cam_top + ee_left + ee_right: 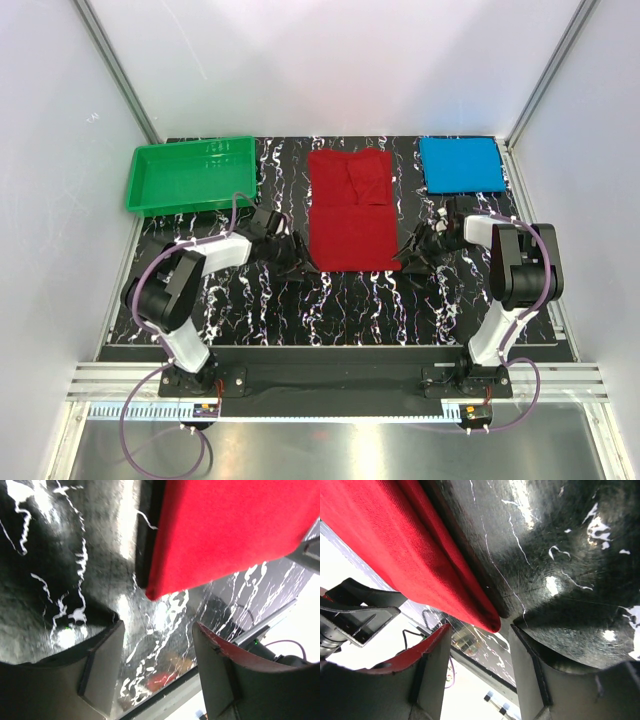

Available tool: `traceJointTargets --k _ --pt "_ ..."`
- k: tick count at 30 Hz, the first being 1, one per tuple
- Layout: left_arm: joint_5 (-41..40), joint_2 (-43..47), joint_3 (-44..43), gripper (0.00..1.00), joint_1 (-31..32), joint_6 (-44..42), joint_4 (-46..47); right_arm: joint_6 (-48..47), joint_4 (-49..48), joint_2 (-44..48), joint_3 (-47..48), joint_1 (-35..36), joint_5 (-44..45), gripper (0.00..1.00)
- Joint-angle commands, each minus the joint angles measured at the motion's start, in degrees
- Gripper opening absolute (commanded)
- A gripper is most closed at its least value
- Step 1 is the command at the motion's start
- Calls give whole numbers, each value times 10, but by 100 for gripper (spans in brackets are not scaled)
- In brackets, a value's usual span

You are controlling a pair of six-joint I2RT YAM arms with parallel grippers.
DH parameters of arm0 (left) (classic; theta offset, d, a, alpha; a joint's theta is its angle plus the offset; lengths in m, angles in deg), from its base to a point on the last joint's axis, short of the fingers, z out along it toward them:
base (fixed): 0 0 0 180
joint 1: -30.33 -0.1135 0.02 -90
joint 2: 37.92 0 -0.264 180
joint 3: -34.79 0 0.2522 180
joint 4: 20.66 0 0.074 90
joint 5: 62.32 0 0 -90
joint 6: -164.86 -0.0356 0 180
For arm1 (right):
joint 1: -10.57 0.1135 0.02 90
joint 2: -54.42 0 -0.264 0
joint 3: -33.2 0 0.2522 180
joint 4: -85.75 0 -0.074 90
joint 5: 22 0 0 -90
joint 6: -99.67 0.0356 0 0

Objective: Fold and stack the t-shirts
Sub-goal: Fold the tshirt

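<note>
The deep red t-shirt [349, 208] lies on the black marbled table, folded into a long strip with a sleeve turned in at its far end. The bright blue t-shirt [461, 164] is a neat folded rectangle at the far right. My left gripper [298, 267] is open and empty at the red shirt's near left corner [220, 535], jaws low on the table. My right gripper [408, 258] is open and empty at its near right corner [420, 555], the corner tip just ahead of the jaws.
A green plastic tray [190, 176] stands at the far left. White walls and metal rails enclose the table [350, 310]. The two arms flank the red shirt.
</note>
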Motion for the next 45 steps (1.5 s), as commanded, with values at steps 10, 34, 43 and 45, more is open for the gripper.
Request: traceJointTargets --k 10,34,43,45 --pt "-51 -23 4 53 -2 83 34 7 -33 0 -22 3 10 54" --pt "-94 -81 -30 33 -2 115 14 0 -25 8 -29 3 20 53" --pt "-89 -85 -37 12 -2 100 12 5 -30 -3 -33 3 19 52" --pt "-86 -84 -37 10 -2 98 12 9 -37 -9 -34 4 13 51"
